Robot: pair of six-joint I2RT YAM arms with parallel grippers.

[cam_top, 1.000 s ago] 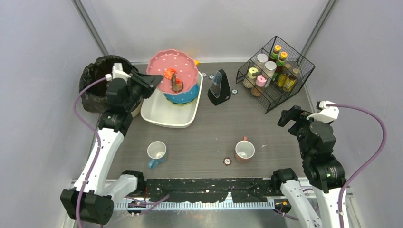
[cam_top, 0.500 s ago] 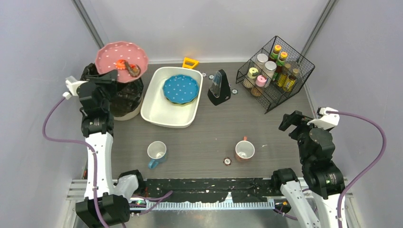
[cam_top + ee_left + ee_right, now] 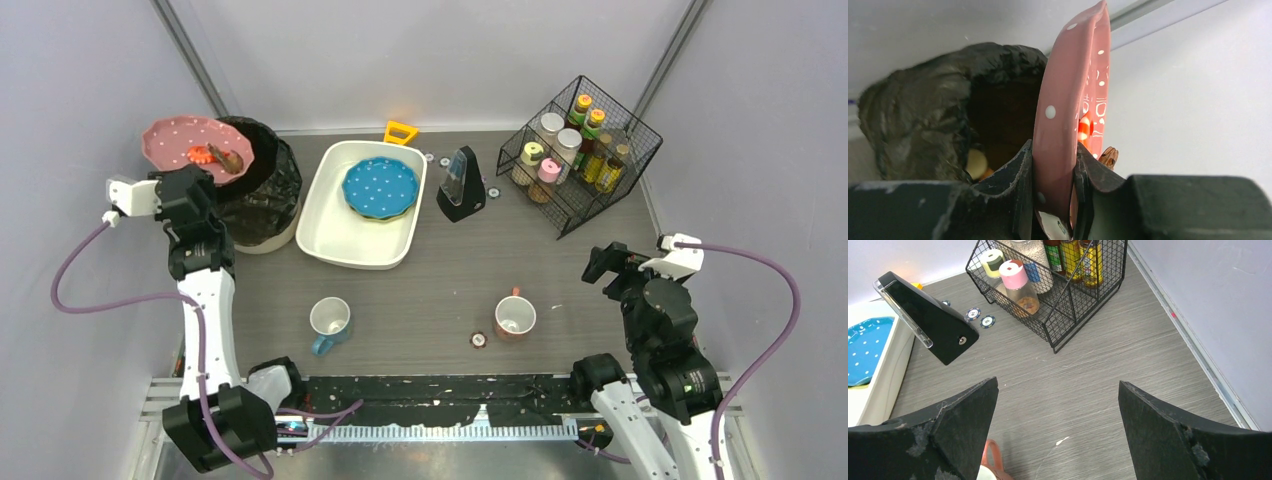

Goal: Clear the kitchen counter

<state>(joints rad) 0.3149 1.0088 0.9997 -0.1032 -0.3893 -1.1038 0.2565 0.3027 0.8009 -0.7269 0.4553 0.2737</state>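
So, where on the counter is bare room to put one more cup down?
Widest: the counter strip bordered by the white tub and black stand behind, the blue-handled mug and pink mug in front. Also between those mugs, except a small token by the pink mug. Crowded: the back, from stand to wire rack.

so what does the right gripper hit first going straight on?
Right gripper points nearly level, out over the kitchen counter; what it hits first is unclear.
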